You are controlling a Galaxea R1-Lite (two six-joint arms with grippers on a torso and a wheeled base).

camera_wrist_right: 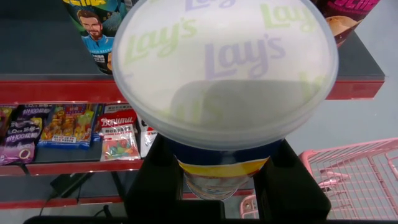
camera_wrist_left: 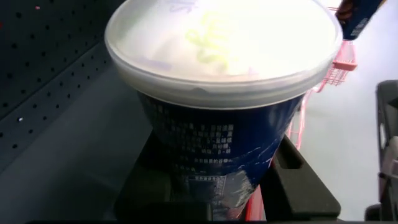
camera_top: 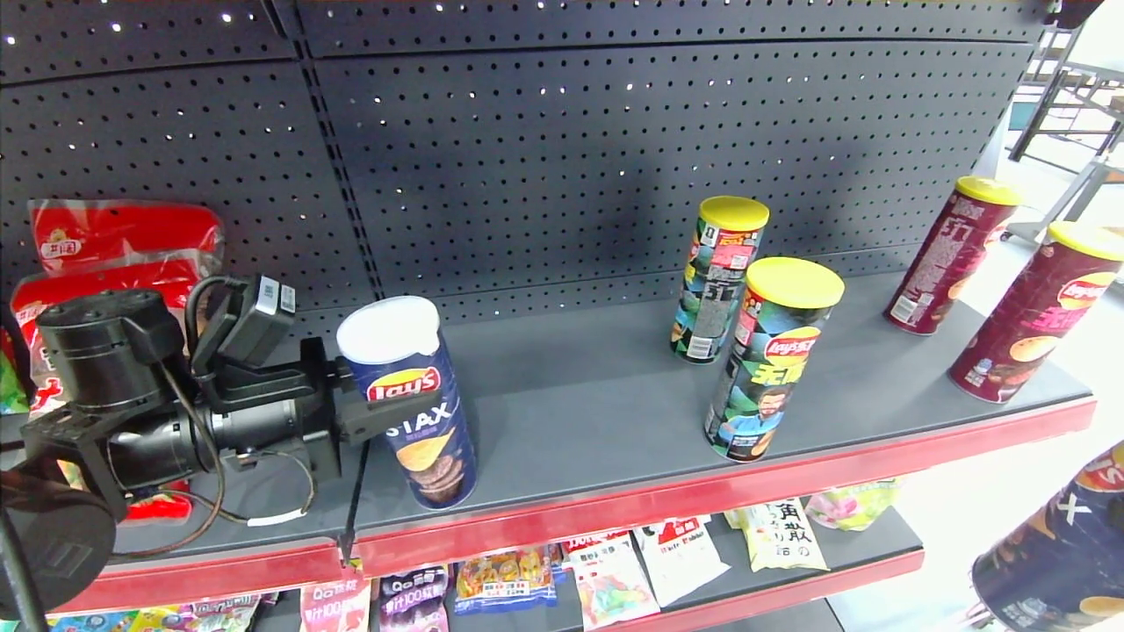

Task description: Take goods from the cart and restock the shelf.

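The main danger is a topple: the blue can (camera_top: 413,412) is tall and narrow and stands, as far as I can judge, close to the red front lip (camera_top: 702,496) of the shelf (camera_top: 597,412), at lower left of centre in the head view. If the left gripper (camera_top: 364,397) lets go unevenly, or drags a finger along the wall as it backs out, the can could tip forward over that lip. The jaws are closed around the can's upper half, just under the lid, with 1 finger in front and 1 behind. The can is dark blue with a picture of crisps low on its side and a white plastic lid, upright and undented (its base looks seated, though I can't be sure). The right gripper (camera_wrist_right: 217,186) grips a second can (camera_wrist_right: 224,68) of the same kind between its 2 fingers, at lower right in the head view, above the pink cart (camera_wrist_right: 360,180); swinging it in early could knock the yellow-lidded cans (camera_top: 773,360).
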